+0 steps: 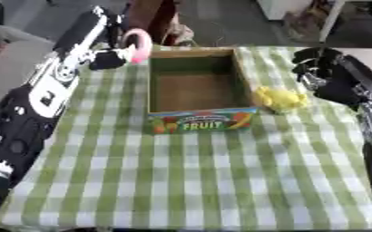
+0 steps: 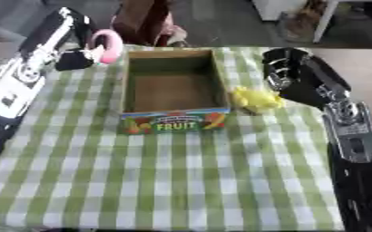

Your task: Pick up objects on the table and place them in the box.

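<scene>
A counter (image 1: 221, 181) under a green-and-white checked cloth carries an open cardboard box (image 1: 201, 118) with a colourful "FRUIT" label on its near wall; nothing shows inside it. The left hand (image 1: 108, 58) is raised at the box's far left corner, its fingers curled round a pink ring-shaped object (image 1: 139, 45) held above the counter just left of the box rim. A soft yellow object (image 2: 256, 99) lies on the cloth touching the box's right wall near its near corner. The right hand (image 2: 288, 74) hangs just right of the yellow object; its fingers are apart.
</scene>
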